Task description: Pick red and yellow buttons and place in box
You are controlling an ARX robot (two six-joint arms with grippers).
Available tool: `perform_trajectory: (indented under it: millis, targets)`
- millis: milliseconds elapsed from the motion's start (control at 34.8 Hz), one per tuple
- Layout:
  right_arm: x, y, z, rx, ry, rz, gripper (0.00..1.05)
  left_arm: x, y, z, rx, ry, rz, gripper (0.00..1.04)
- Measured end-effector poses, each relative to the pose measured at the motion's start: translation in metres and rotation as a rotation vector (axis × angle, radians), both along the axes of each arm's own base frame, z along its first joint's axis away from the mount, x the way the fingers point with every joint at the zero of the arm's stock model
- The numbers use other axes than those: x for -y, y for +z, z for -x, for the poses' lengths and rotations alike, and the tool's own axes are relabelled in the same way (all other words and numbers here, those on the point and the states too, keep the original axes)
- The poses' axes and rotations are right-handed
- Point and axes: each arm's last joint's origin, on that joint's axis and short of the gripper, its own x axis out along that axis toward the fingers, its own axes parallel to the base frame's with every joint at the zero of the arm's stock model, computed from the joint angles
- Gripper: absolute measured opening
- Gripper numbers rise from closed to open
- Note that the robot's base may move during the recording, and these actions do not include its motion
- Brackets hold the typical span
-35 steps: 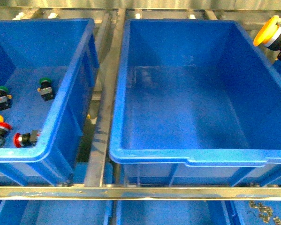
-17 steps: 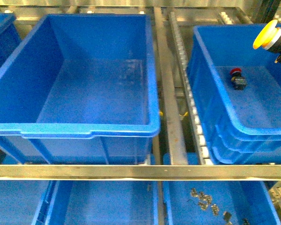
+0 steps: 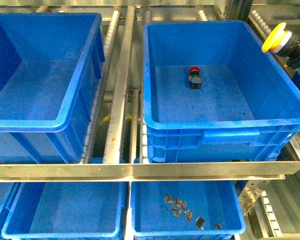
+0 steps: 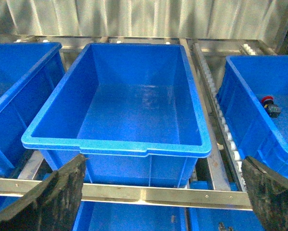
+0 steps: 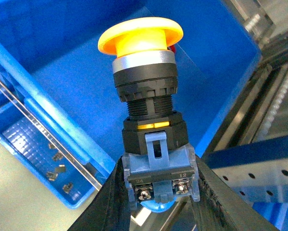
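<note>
Standing empty left of the box (image 3: 155,75), a second blue tote (image 3: 79,75), left claw (image 4: 158,192) spread apart, red button (image 3: 194,77) on the box floor, right claw (image 5: 158,192) clamped on yellow button (image 5: 146,86) above the box's right rim.

a large deep blue box (image 4: 116,96) sits on a metal rack (image 4: 148,195), nothing inside it. beside it another blue box (image 4: 252,120) holds a red button (image 4: 270,106). the left gripper's dark fingers (image 4: 52,197) stand wide apart at the frame's lower corners.
</note>
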Motion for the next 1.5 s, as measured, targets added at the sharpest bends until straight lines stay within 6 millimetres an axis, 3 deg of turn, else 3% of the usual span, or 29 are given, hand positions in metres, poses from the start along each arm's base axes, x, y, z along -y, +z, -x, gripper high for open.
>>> perform_trajectory:
  millis: [58,201,403,719,949,1093,1495]
  targets:
    - [-0.002,0.0,0.0,-0.001,0.006,0.0,0.27,0.0,0.0,0.0,0.0,0.001,-0.002,0.94]
    - [-0.002,-0.001,-0.001,-0.004,0.007,0.001,0.27,0.0,0.0,0.0,0.0,0.001,0.001,0.61]
    - [-0.002,-0.002,0.0,-0.008,0.006,-0.001,0.27,0.0,0.0,0.0,0.0,0.001,-0.002,0.99]
    - [-0.018,-0.006,0.0,-0.011,0.05,-0.013,0.27,0.0,0.0,0.0,0.0,0.001,-0.002,0.97]
    - [-0.033,-0.011,-0.017,-0.029,0.05,-0.046,0.27,0.0,0.0,0.0,0.0,0.001,-0.002,0.97]
    - [-0.044,-0.012,-0.035,-0.039,0.023,-0.099,0.27,0.0,0.0,0.0,0.0,0.001,-0.002,0.97]
    - [-0.102,-0.039,-0.139,-0.179,-0.224,-0.416,0.27,0.0,0.0,0.0,0.0,0.001,-0.002,0.97]
